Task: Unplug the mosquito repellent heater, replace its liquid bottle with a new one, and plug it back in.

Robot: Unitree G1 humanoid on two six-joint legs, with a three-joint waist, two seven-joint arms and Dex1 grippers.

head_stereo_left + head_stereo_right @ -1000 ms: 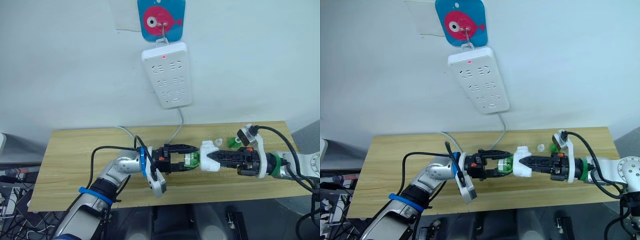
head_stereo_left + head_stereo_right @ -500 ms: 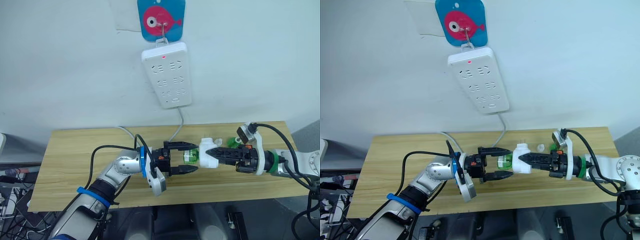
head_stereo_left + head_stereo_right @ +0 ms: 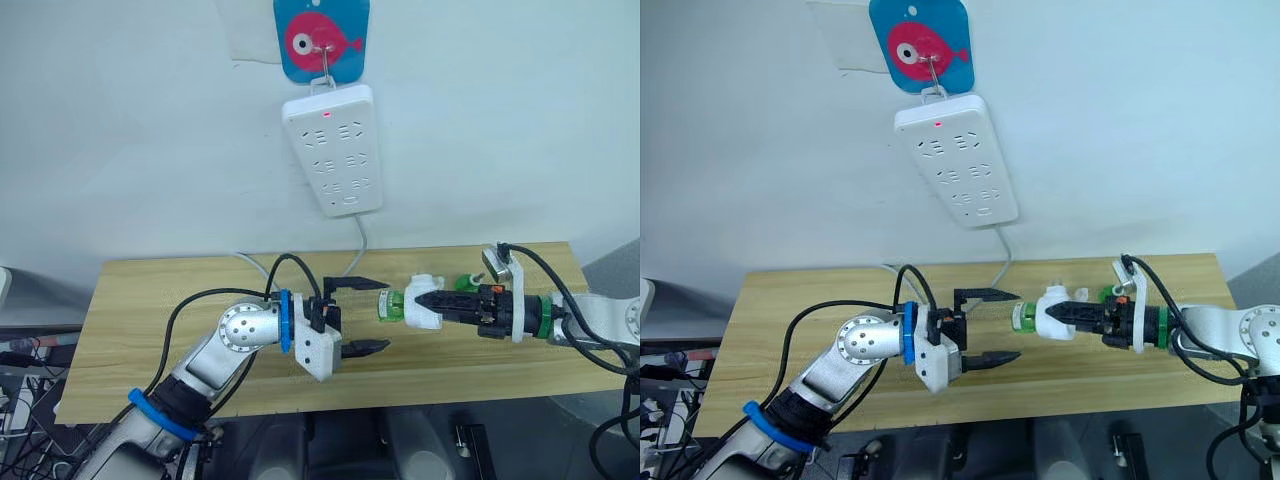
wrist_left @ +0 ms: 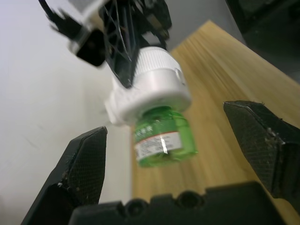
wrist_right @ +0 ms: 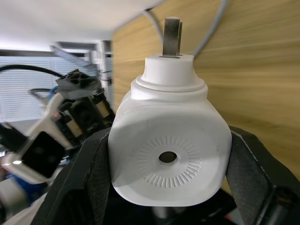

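My right gripper (image 3: 418, 299) is shut on the white mosquito repellent heater (image 3: 424, 318) and holds it above the wooden table (image 3: 150, 300). A green liquid bottle (image 3: 388, 304) sticks out of the heater toward my left gripper (image 3: 362, 316). That gripper is open, its fingers wide apart and just short of the bottle, not touching it. In the left wrist view the bottle (image 4: 161, 136) hangs from the heater (image 4: 150, 89) between the spread fingertips (image 4: 84, 173). The right wrist view shows the heater's vent face (image 5: 168, 150) and its metal prongs (image 5: 172, 35).
A white power strip (image 3: 335, 150) with a red light hangs on the wall under a blue fish hook, and its cable (image 3: 358, 245) drops to the table. A small green object (image 3: 464, 283) lies on the table behind my right gripper.
My left gripper has opened, let go of the green bottle and drawn back to the left. My right gripper has lowered the heater slightly, with the bottle still in it.
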